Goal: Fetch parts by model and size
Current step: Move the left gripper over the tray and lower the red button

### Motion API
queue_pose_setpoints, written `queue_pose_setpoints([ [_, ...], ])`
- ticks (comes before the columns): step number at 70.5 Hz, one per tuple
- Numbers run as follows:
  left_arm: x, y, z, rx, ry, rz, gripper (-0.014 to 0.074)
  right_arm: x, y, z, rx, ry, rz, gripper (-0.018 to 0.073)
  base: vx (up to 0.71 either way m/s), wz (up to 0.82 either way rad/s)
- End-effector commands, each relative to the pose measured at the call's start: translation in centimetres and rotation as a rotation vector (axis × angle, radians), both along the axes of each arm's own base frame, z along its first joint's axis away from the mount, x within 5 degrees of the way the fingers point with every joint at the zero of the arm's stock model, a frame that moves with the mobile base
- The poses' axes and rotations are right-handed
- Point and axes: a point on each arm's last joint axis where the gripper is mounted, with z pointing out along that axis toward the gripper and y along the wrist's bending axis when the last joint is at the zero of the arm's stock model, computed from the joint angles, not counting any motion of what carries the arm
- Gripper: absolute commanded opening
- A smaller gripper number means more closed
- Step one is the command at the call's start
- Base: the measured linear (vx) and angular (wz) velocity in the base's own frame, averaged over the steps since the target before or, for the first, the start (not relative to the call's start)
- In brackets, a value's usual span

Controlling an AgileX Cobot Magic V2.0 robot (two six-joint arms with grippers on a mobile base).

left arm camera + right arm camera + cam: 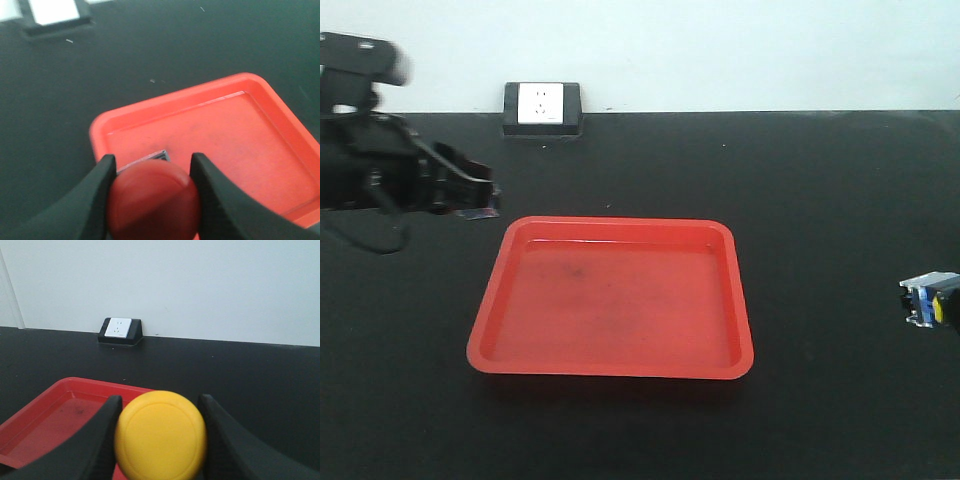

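Observation:
In the left wrist view my left gripper is shut on the red mushroom cap of a push-button switch, a corner of whose grey base shows behind the cap. It hangs just over the near left corner of the red tray. In the front view the left gripper is just beyond the tray's far left corner. My right gripper is shut on the yellow-capped switch. That switch shows at the front view's right edge, well right of the tray.
A white wall socket in a black housing stands at the back edge of the black table, against the pale wall. The same socket shows in the right wrist view beyond the tray's rim. The tray holds nothing.

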Motion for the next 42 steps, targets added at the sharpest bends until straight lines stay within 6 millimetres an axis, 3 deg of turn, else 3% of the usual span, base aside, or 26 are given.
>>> queue_pose_setpoints([
  [1,1.4,-1.7,1.4,-0.04,-0.072,-0.026,0.0,0.1,0.0,1.7,0.021,-0.102,-0.001,-0.0008,0.0,0.0],
  [19,5.4,-3.7,-3.1,0.007,0.062,-0.043,0.0004,0.1,0.0,1.7,0.021,-0.102,-0.001,-0.0008,0.0,0.0],
  [42,7.4,-4.3,-6.6,0.025,0.164,-0.012,0.0023,0.1,0.0,1.7,0.021,-0.102,-0.001,-0.0008,0.0,0.0],
])
